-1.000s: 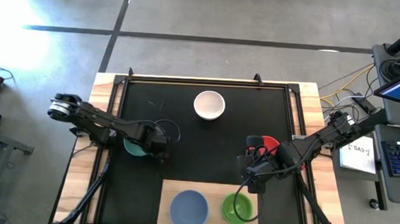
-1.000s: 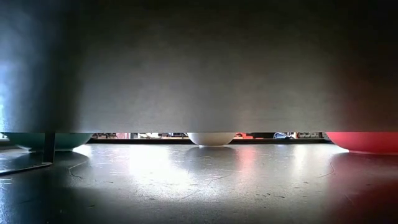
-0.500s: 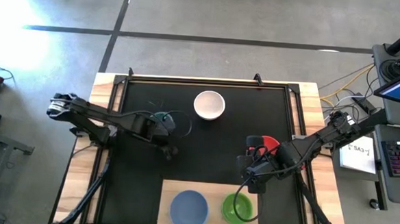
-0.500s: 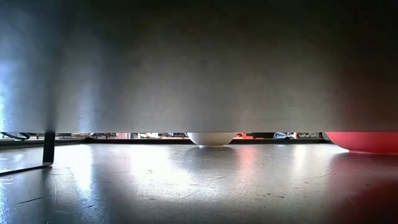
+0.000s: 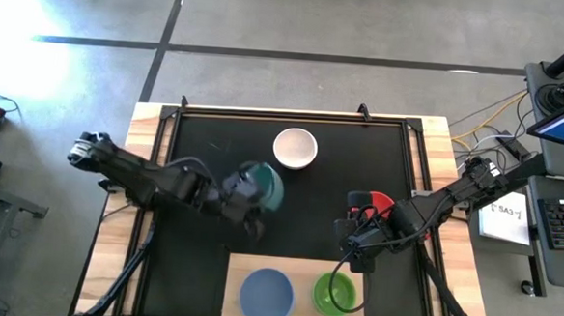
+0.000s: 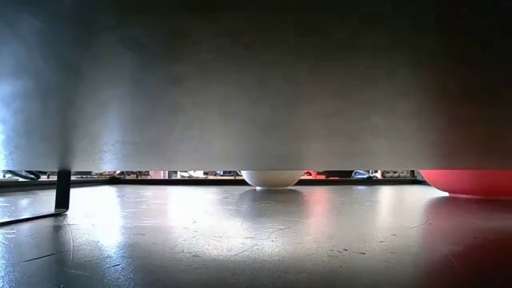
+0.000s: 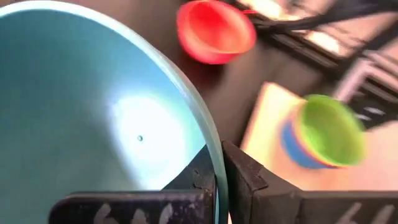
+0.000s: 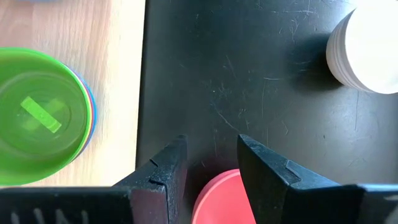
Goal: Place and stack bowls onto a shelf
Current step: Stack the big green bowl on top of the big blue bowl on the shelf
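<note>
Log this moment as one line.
left claw: shut on teal bowl, carrying | right claw: open over red bowl | shelf: two stacks

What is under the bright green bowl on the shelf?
The bright green bowl sits in a stack of smaller bowls on the shelf; only blue and red rim edges show. Their insides and number are covered.

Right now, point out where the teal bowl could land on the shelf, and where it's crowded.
The shelf is bare only along its left strip beside the pale blue bowl. The green stack fills the right. The left gripper holds the teal bowl; right gripper hovers by the red bowl.
</note>
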Motion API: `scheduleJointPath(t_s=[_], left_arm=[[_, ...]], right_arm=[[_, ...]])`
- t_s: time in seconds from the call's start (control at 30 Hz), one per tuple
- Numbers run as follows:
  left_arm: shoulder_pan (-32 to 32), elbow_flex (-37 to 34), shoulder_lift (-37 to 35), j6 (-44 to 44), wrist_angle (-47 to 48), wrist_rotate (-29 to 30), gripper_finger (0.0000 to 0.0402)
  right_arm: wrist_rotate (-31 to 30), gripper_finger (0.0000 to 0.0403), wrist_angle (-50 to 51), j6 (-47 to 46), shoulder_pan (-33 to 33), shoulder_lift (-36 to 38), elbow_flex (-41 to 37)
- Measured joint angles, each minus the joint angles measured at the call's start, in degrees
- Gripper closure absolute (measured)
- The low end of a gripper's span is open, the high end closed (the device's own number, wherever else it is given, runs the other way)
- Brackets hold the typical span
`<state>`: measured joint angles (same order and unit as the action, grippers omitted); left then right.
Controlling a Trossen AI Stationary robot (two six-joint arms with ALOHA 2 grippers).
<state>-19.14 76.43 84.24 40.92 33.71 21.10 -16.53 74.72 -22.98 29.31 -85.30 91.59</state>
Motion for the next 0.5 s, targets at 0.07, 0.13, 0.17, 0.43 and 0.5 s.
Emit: scheduleJointPath(t_s=[0.07, 0.13, 0.17, 0.43, 0.5], left_arm=[[-1.95, 0.26, 1.93, -0.61, -3.66, -1.37, 0.0401], [-3.63, 2.08, 4.47, -0.60, -3.99, -3.51, 0.0401], [-4.33, 3.55, 5.93, -0.60, -3.95, -4.71, 0.0401], [-9.04, 26.82, 19.63, -1.67, 14.33, -7.95, 0.0401], [-10.62, 33.97, 23.49, -1.66, 21.33, -4.96, 0.0401]], right_arm=[[0.01, 0.0273, -0.01, 0.00, 0.00, 0.00, 0.00], [0.01, 0.0273, 0.00, -0.11, -0.01, 0.00, 0.00], [0.01, 0.0273, 0.00, -0.33, -0.01, 0.00, 0.00], [-0.01, 0.0273, -0.04, -1.83, -0.01, 0.00, 0.00], [-0.01, 0.0273, -0.02, -2.53, 0.01, 0.00, 0.00]])
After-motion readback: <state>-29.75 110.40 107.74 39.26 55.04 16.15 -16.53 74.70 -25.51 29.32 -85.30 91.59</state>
